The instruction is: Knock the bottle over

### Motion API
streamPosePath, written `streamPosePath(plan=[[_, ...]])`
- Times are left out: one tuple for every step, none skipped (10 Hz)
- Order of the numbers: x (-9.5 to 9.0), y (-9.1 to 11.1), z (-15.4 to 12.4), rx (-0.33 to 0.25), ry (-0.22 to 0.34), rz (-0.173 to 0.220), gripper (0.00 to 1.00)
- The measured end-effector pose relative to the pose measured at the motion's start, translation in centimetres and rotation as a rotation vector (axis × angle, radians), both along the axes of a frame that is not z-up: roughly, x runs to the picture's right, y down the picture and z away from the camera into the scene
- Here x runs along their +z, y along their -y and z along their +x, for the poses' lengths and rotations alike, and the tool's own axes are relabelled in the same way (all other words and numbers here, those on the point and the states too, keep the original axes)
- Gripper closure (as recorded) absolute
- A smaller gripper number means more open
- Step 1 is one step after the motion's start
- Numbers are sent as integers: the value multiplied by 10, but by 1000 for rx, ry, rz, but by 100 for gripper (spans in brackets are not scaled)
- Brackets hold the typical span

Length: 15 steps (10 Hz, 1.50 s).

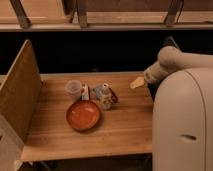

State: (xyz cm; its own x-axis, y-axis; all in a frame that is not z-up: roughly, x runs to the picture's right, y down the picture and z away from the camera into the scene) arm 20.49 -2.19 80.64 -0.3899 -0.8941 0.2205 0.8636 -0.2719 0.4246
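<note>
The bottle (105, 96) stands upright near the middle of the wooden table (125, 125); it has a white rounded cap and a pale body with orange-brown markings. A translucent plastic cup (73, 89) stands to its left. A round orange-red bowl (83, 114) lies in front of both. My gripper (137, 82) hangs at the end of the white arm (165, 65) over the table's right rear, to the right of the bottle and apart from it.
A wooden partition (20, 95) rises along the table's left side. My white body (182, 120) fills the right foreground. A small white item (85, 93) and a dark red item (114, 96) sit beside the bottle. A dark gap lies behind the table.
</note>
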Motion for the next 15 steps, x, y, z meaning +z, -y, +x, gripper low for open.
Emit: streamPosePath(plan=[[0, 0, 0, 0, 0, 0, 23], [0, 0, 0, 0, 0, 0, 23], [0, 0, 0, 0, 0, 0, 23], [0, 0, 0, 0, 0, 0, 23], [0, 0, 0, 0, 0, 0, 23], [0, 0, 0, 0, 0, 0, 23], [0, 0, 0, 0, 0, 0, 23], [0, 0, 0, 0, 0, 0, 23], [0, 0, 0, 0, 0, 0, 23], [0, 0, 0, 0, 0, 0, 23], [0, 0, 0, 0, 0, 0, 23], [0, 0, 0, 0, 0, 0, 23], [0, 0, 0, 0, 0, 0, 23], [0, 0, 0, 0, 0, 0, 24], [0, 0, 0, 0, 0, 0, 30]])
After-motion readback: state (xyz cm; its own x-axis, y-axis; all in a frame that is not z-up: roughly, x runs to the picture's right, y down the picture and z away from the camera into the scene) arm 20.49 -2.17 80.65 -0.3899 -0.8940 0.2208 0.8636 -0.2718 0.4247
